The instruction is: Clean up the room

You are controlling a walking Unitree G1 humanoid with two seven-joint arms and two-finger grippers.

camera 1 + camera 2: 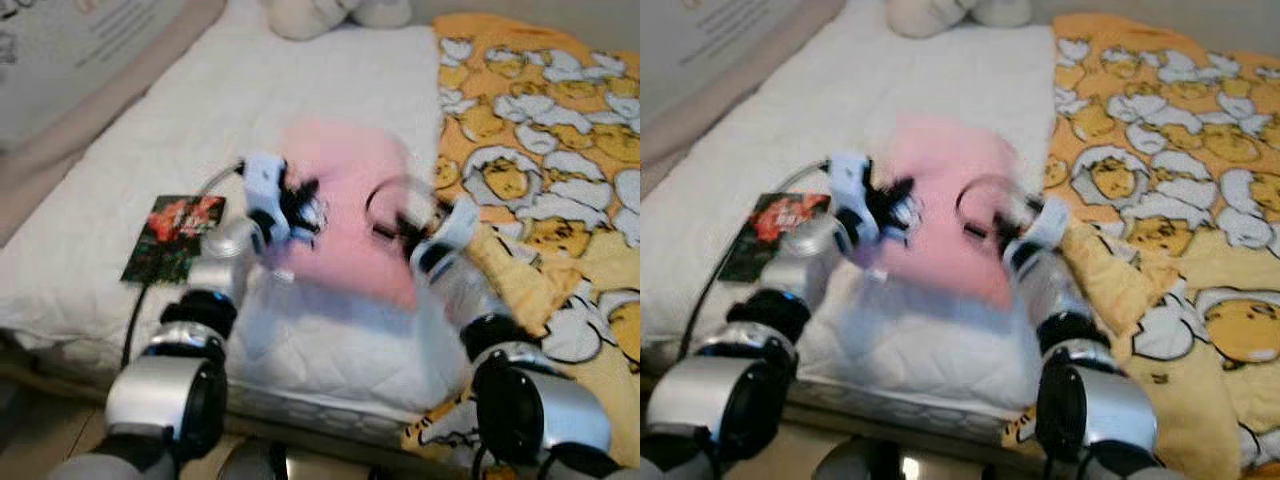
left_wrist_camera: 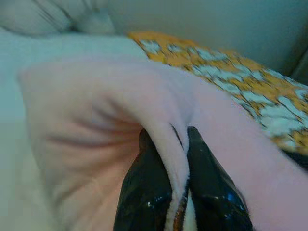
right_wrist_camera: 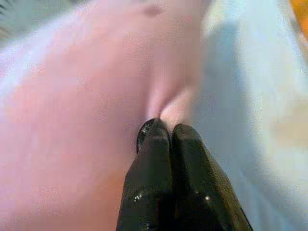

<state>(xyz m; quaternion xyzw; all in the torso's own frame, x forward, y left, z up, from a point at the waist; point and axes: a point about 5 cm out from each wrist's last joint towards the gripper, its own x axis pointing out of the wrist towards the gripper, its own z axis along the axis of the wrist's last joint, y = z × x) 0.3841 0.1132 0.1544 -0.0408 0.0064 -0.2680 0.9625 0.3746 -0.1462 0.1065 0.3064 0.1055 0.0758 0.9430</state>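
Both tools, left [image 2: 178,144] and right [image 3: 166,132], pinch a pink pillow [image 1: 345,200] above the white mattress [image 1: 250,100] beside an orange blanket [image 1: 540,150].

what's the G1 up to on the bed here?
It is holding a pink pillow over the white mattress with both arms. The left claw is pinched shut on a fold at one edge, and the right claw is pinched shut on the opposite edge. The head views are blurred. A dark card with red flowers lies on the mattress by the left arm; a yellow patterned blanket lies on the right.
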